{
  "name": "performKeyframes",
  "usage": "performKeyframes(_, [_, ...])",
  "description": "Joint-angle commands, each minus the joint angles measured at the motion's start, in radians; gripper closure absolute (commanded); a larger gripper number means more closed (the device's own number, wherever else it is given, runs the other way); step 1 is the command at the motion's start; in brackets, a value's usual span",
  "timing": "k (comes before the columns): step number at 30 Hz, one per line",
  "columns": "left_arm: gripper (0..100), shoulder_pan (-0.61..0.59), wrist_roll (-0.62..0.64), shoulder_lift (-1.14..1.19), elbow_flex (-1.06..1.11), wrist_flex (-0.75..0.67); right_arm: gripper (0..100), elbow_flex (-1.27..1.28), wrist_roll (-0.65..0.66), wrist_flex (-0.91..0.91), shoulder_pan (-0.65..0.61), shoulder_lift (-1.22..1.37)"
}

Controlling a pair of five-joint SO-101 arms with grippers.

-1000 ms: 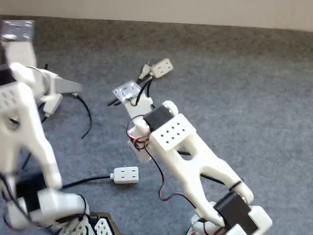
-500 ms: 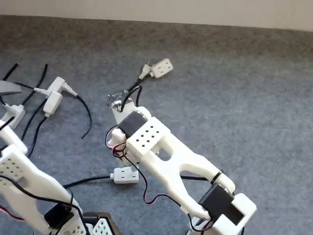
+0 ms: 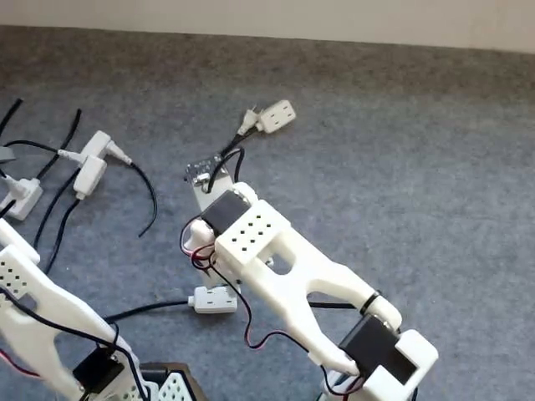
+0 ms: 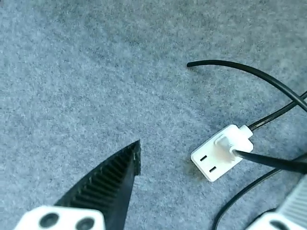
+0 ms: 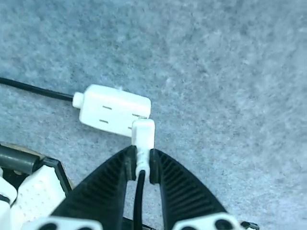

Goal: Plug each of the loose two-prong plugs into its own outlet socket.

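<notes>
My right gripper [image 5: 141, 153] is shut on a white two-prong plug [image 5: 143, 136] with a black cord. The plug's front end touches the edge of a white outlet block [image 5: 112, 112]; I cannot see its prongs. In the high view that outlet block [image 3: 212, 299] lies just under the right arm [image 3: 276, 259]. My left gripper [image 4: 211, 187] stands wide open above the carpet, its black finger [image 4: 112, 179] beside a white two-slot socket [image 4: 221, 152] on a black cord. That socket [image 3: 22, 197] lies at the far left. Another plug and socket pair [image 3: 92, 163] lies close by.
A white socket with a plug at it [image 3: 269, 117] lies at the back middle. Black cords [image 3: 149, 200] loop over the grey carpet on the left. The left arm [image 3: 38, 309] stands at the near left edge. The carpet on the right is bare.
The left arm has swung down and off to the left edge. The right arm has moved left and nearer, bringing its plug down to the front outlet block.
</notes>
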Motion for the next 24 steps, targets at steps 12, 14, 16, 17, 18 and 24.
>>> performKeyframes(12, [53,-0.004,-0.009,-0.013,-0.041,0.006,99.2,-0.044,-0.006,0.012,-0.079,-0.013])
performKeyframes(14, [53,-0.004,-0.009,-0.013,-0.041,0.006,99.2,-0.044,-0.005,0.012,-0.082,-0.010])
performKeyframes(16, [53,-0.004,-0.009,-0.013,-0.041,0.005,99.2,-0.044,-0.006,0.010,-0.076,-0.007])
performKeyframes(17, [53,-0.004,-0.009,-0.013,-0.041,0.005,99.2,-0.044,-0.008,0.010,-0.073,-0.007])
performKeyframes(18, [53,-0.004,-0.009,-0.013,-0.041,0.005,99.2,-0.044,-0.009,0.010,-0.068,-0.007])
performKeyframes(24, [53,-0.004,-0.009,-0.013,-0.041,0.005,99.2,0.002,-0.011,-0.051,-0.062,-0.007])
